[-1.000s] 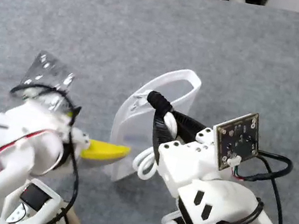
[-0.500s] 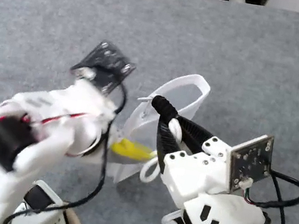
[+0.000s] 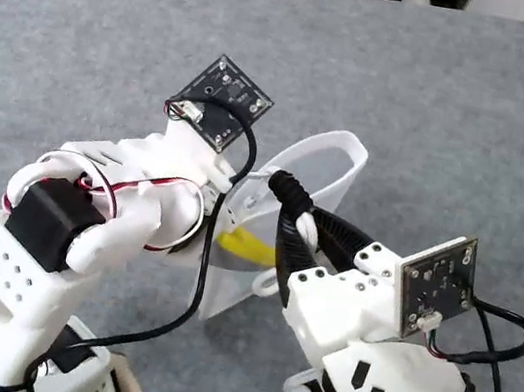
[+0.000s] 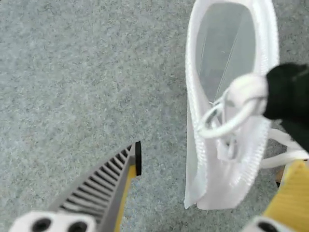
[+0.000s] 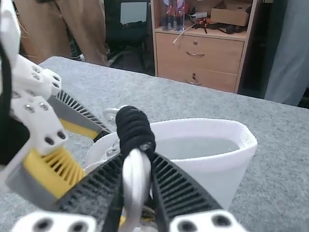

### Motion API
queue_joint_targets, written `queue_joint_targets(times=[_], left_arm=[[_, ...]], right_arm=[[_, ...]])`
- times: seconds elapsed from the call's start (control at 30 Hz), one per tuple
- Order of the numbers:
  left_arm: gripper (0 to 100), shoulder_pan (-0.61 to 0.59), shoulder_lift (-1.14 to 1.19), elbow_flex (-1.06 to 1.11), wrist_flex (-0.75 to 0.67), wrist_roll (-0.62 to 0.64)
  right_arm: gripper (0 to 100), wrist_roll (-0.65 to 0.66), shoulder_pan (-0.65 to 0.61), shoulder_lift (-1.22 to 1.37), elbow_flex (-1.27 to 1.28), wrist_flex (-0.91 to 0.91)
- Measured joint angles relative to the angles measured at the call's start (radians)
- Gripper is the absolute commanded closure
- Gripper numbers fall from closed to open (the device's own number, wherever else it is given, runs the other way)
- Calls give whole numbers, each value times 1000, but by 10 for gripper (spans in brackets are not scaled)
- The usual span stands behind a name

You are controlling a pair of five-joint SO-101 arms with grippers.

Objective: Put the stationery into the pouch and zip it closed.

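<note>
Pinching the white cord loop [image 5: 134, 181] between its black ribbed fingers [image 5: 174, 188], the right gripper [image 5: 136, 157] is clamped tight on it. That grip seems to be what props the white translucent mesh pouch [image 3: 327, 162] upright on the grey carpet-like table cover [image 3: 480, 113], with its mouth turned up and spread wide. The loop sits at the end of the pouch's rim nearest the right gripper, so the open mouth stretches away beyond the fingertips.

The left gripper [image 4: 213, 162] is spread wide and has nothing in it. Its grey-and-yellow ribbed finger [image 4: 108, 181] hangs over the bare cover on one side of the pouch and its yellow finger [image 4: 292, 193] on the other, with the pouch's lower corner between them. In the high view the yellow finger shows in front of the mesh wall, just beside the right gripper.

Judging from this, the left arm is placed to work at the pouch while the right one steadies it. Whether any stationery lies inside cannot be told. The zip is not yet drawn closed.
</note>
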Motion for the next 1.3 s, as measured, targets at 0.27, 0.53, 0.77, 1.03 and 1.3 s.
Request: queue_joint_targets(times=[0.27,0.53,0.77,1.03,1.3], left_arm=[[672,0,0,0,-20,-5],[787,5,3,54,-101,-8],[982,6,3,60,-103,-8],[973,9,3,61,-80,-8],[973,14,-6,57,-17,-98]], right_arm=[[986,0,0,0,0,0],[986,0,-2,0,0,0],[986,0,-2,6,0,0],[986,0,-2,2,0,-2],[986,2,80,2,2,-81]])
